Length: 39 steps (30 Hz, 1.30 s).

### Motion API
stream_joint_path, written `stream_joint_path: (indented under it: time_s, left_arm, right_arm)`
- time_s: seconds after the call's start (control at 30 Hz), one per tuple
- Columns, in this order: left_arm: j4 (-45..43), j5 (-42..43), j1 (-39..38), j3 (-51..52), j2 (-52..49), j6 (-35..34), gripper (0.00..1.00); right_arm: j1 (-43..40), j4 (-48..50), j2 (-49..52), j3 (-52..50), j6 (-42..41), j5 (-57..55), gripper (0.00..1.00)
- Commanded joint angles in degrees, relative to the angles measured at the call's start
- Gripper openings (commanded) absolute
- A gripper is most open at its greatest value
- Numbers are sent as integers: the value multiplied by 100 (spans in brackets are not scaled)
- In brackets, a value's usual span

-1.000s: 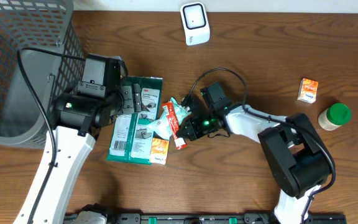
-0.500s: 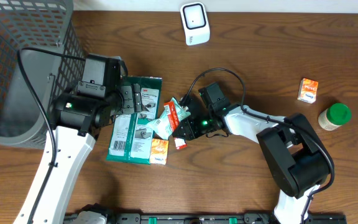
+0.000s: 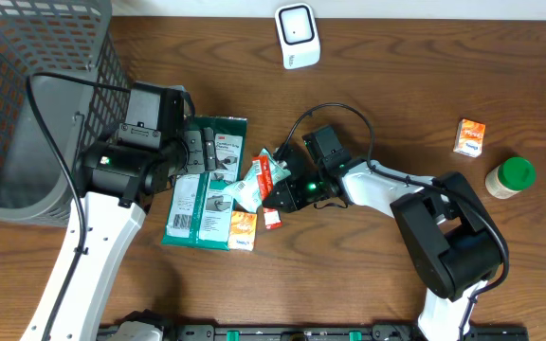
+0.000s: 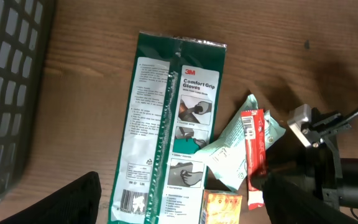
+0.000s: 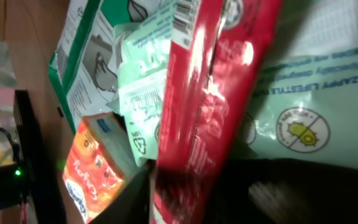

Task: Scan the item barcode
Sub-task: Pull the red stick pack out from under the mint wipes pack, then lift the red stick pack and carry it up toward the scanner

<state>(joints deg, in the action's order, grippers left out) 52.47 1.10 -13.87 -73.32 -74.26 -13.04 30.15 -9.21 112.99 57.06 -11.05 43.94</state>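
1. Right gripper [image 3: 282, 194] was at the red packet [image 5: 210, 93]; packet lay right against its jaws; gripped or merely touched, I could not tell.
2. Left gripper [image 4: 182, 183] jaws stood wide, empty; glove pack [image 4: 166, 118] lay beneath them.
3. Scanner [image 3: 297, 36] stood well apart from both sets of jaws; lift, presentation and scan all looked pending.

The left arm [image 3: 88, 260], just beside the grey wire-mesh basket [image 3: 8, 114], has a long white flat-sided link, a round black joint housing [image 3: 121, 170] and a boxy black wrist block [image 3: 154, 114]. A thin black cable [image 3: 74, 83] runs across the basket's side. The left gripper [image 4: 180, 186] has blunt matte-black fingers [image 4: 73, 202]. The right arm [image 3: 387, 189], well away from the basket, is rounded white between black joints, with a small green light [image 3: 309, 187] and an arching black cable [image 3: 335, 106].
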Motion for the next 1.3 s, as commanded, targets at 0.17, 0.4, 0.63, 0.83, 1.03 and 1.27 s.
stream_joint_path:
  time_s: [0.17, 0.4, 0.63, 0.83, 1.03, 1.27]
  left_arm:
    - [2, -72, 31, -74, -22, 79, 84]
    - [2, -72, 31, -74, -22, 79, 84]
    - [2, -70, 31, -74, -22, 79, 84]
    - [2, -70, 31, -74, -22, 79, 84]
    - [2, -70, 31, -74, -22, 79, 84]
    - [2, -70, 31, -74, -22, 79, 84]
  right_arm:
    - [33, 0, 61, 26, 37, -13, 1]
    - [-140, -76, 20, 28, 39, 562, 1]
    - [-859, -267, -260, 28, 601, 2872, 1]
    - [-981, -949, -697, 28, 1008, 3141, 1]
    - [-981, -1423, -1231, 28, 1657, 3136, 1]
    - [-944, -2376, -1803, 28, 2756, 3128, 1]
